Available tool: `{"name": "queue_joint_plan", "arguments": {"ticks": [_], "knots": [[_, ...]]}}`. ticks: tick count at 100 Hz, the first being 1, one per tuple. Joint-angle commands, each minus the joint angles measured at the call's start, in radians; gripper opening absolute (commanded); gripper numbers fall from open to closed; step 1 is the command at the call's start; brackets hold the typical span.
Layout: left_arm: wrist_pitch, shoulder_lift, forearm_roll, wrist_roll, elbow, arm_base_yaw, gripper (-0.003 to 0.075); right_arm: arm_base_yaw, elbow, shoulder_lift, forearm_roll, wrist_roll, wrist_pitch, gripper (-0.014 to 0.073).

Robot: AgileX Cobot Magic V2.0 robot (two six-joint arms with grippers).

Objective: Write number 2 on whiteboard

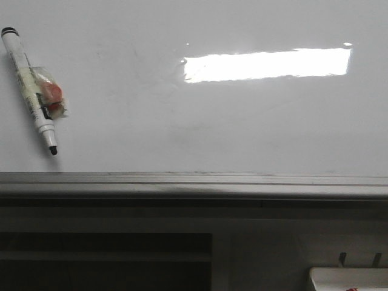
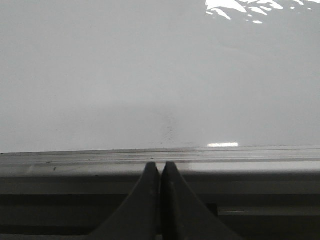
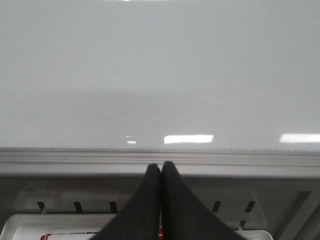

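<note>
The whiteboard [image 1: 200, 127] fills the front view, glossy white with a bright rectangular glare and a grey metal rail along its near edge. No number 2 shows on it; only faint smudges. A white marker [image 1: 29, 88] with a black tip and clear tape with an orange patch lies on the board at the far left. My left gripper [image 2: 160, 166] is shut and empty, its tips over the rail of the whiteboard [image 2: 160, 80]. My right gripper [image 3: 160, 165] is shut and empty, its tips over the rail of the whiteboard [image 3: 160, 70]. Neither gripper shows in the front view.
A small white tray [image 1: 348, 277] sits below the board's rail at the lower right; in the right wrist view the tray [image 3: 30, 225] holds a red-banded object [image 3: 70, 235]. A dark shelf opening [image 1: 103, 260] lies below the rail at the left.
</note>
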Motion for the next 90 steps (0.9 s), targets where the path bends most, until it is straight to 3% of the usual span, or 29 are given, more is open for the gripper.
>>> {"name": "queue_joint_plan", "arguments": {"ticks": [1, 43, 65, 90], "knots": [[-0.074, -0.026, -0.008, -0.004, 0.013, 0.001, -0.0020, -0.007, 0.025, -0.021, 0.007, -0.003, -0.016, -0.0060], [-0.079, -0.026, -0.008, -0.004, 0.013, 0.001, -0.0020, -0.007, 0.025, -0.021, 0.007, -0.003, -0.016, -0.0060], [-0.209, -0.026, -0.010, -0.004, 0.013, 0.001, -0.0020, -0.007, 0.025, -0.021, 0.001, -0.003, -0.019, -0.0060], [-0.255, -0.026, -0.016, -0.004, 0.013, 0.001, -0.0020, -0.007, 0.025, -0.021, -0.010, -0.003, -0.383, -0.0060]]}}
